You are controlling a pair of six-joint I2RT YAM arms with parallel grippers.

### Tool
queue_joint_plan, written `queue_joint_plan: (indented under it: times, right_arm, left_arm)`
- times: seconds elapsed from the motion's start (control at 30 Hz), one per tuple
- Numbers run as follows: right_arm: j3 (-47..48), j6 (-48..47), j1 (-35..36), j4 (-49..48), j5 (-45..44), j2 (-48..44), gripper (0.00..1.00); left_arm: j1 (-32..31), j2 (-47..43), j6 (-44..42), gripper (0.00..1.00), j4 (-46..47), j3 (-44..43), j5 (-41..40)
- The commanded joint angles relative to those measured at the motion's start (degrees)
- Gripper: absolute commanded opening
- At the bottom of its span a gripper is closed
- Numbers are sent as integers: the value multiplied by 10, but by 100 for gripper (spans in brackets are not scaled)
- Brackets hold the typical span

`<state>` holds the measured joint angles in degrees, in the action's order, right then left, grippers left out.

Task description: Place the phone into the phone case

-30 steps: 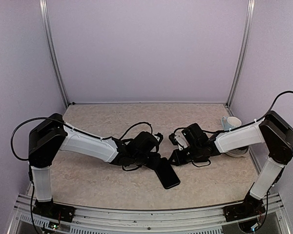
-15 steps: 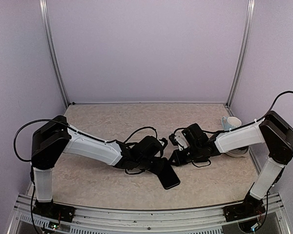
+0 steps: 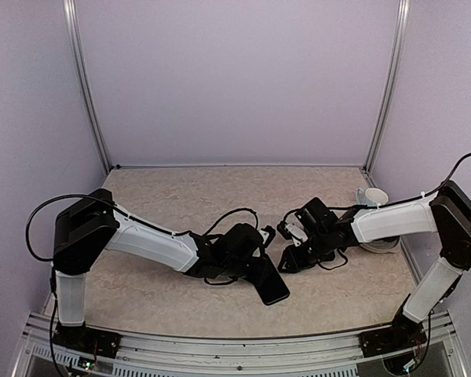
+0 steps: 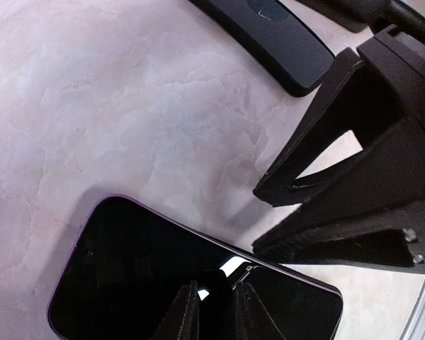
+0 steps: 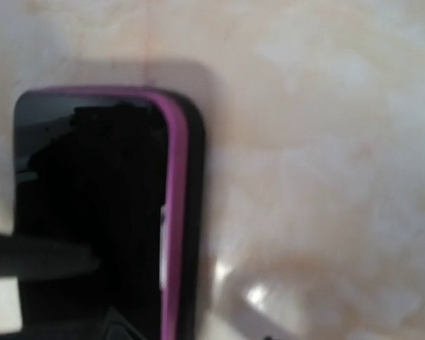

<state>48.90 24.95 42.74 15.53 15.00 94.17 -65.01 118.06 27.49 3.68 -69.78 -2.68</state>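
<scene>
The phone [image 3: 272,287] lies flat on the table, a black screen with a thin purple rim [image 4: 127,269] [image 5: 92,184]. My left gripper [image 3: 255,263] stands over its far end, jaws a narrow gap apart, tips [image 4: 214,287] at the screen, nothing clearly held. A black flat slab with a round mark, seemingly the camera housing [image 4: 269,28], is part of my right gripper. My right gripper [image 3: 290,257] hovers just right of the phone, its dark fingers [image 4: 319,163] spread with nothing between them.
A white mug [image 3: 370,196] and a pale dish [image 3: 383,245] sit at the right, behind the right arm. Loose black cables [image 3: 228,216] arch over both wrists. Metal posts and purple walls close in the back and sides.
The right gripper's jaws have opened and it has drawn slightly right. The left arm has reached a little further right over the phone. The phone has barely moved.
</scene>
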Motion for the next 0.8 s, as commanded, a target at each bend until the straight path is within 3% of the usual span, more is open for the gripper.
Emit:
queue_joint_plan:
  times: [0.0, 0.2, 0.47, 0.67, 0.77]
  right_arm:
    - [-1, -13, 1, 35, 48, -29, 33]
    - [-42, 7, 16, 12, 88, -26, 36]
    - [-77, 14, 24, 0, 61, -1, 23]
    - [-97, 25, 33, 19, -51, 8, 15]
    - [-115, 25, 34, 1, -65, 4, 14]
  left_arm:
    - [-11, 50, 11, 21, -143, 45, 43]
    - [-13, 57, 10, 21, -144, 41, 45]
    - [-10, 45, 12, 21, -141, 40, 36]
    - [-3, -22, -2, 24, -127, 5, -6]
    - [10, -78, -4, 26, -89, 19, -24]
